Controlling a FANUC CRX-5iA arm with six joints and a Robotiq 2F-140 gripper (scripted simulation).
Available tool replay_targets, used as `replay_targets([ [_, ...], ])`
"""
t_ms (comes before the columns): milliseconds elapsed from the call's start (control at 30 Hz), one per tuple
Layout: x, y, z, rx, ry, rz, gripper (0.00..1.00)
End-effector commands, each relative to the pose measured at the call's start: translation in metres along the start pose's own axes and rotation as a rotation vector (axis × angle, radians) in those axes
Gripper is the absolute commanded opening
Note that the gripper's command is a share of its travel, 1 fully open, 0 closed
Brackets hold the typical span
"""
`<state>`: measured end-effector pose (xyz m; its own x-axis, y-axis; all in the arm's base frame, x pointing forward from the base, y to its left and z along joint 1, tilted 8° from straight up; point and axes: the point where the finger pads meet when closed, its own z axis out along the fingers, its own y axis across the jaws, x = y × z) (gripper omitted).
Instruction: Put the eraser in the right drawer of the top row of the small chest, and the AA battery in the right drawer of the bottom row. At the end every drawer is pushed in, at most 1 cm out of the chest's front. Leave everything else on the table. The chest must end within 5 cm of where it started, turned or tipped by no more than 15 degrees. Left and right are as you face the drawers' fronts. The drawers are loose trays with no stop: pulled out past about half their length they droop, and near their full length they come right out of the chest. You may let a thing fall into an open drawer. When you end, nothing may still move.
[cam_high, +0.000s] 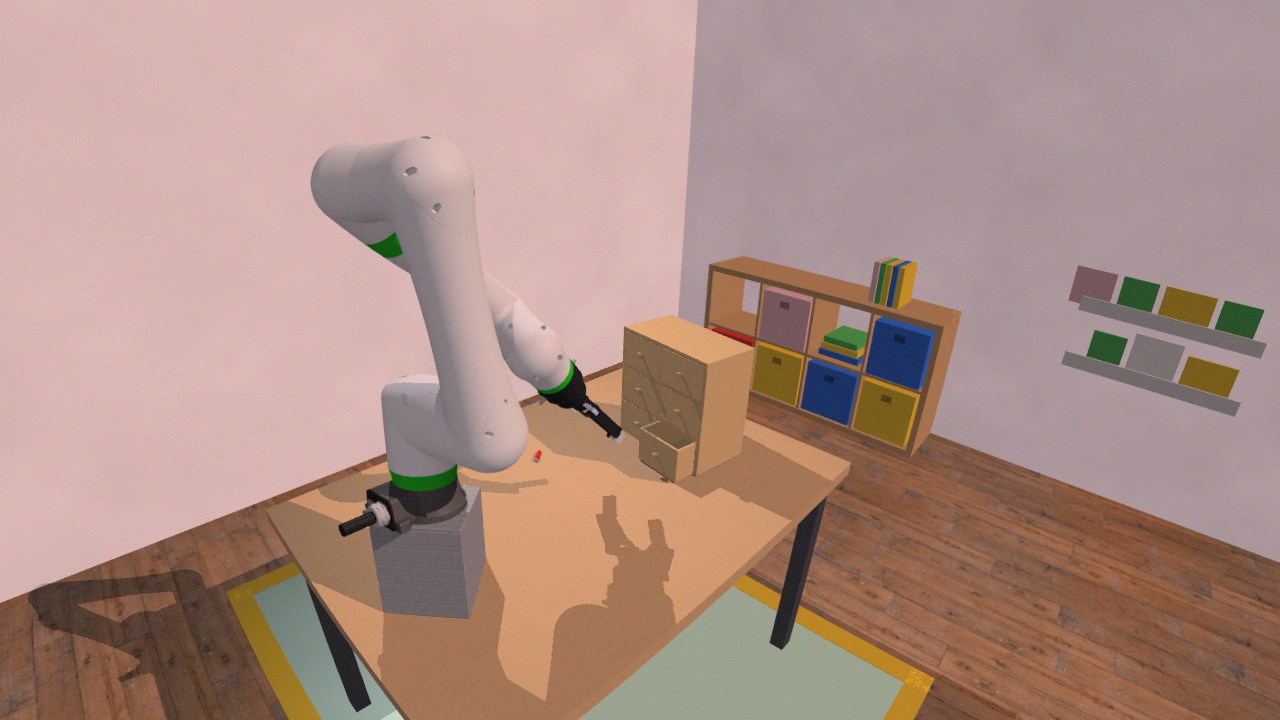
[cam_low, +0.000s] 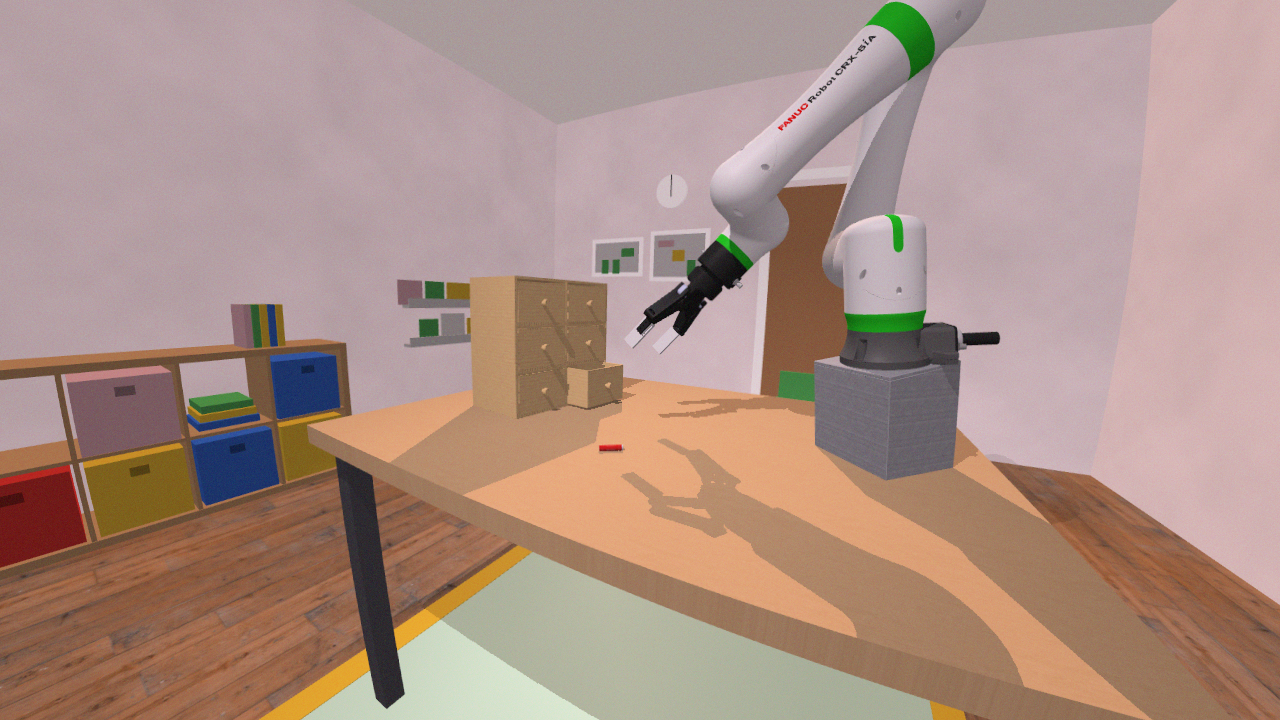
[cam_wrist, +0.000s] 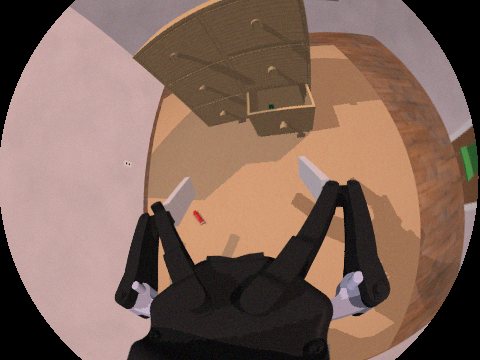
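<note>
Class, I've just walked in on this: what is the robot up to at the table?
The arm's pincer is wide open and holds nothing, tilted toward the small chest. The chest's bottom right drawer is pulled out, with a small dark thing inside, seen from the wrist. A small red item lies on the table, untouched.

high, side, wrist (shared chest (cam_high: 689, 394))
</note>
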<state>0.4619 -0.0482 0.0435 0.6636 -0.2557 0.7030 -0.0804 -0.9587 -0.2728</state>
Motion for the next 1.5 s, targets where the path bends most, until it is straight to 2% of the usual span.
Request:
replay_targets([
  [0,-0.005,0.042,0.006,-0.196,0.165,-0.015,1.0],
  [67,-0.008,0.052,0.002,-0.232,0.175,-0.019,1.0],
  [200,-0.008,0.054,0.002,-0.238,0.177,-0.019,1.0],
  [233,-0.008,0.054,0.002,-0.238,0.177,-0.019,0.0],
  [1033,-0.009,0.055,0.003,-0.238,0.176,-0.019,0.0],
  [1333,-0.009,0.058,0.015,-0.239,0.176,-0.019,0.0],
  [1467,-0.01,0.061,0.032,-0.239,0.176,-0.019,0.0],
])
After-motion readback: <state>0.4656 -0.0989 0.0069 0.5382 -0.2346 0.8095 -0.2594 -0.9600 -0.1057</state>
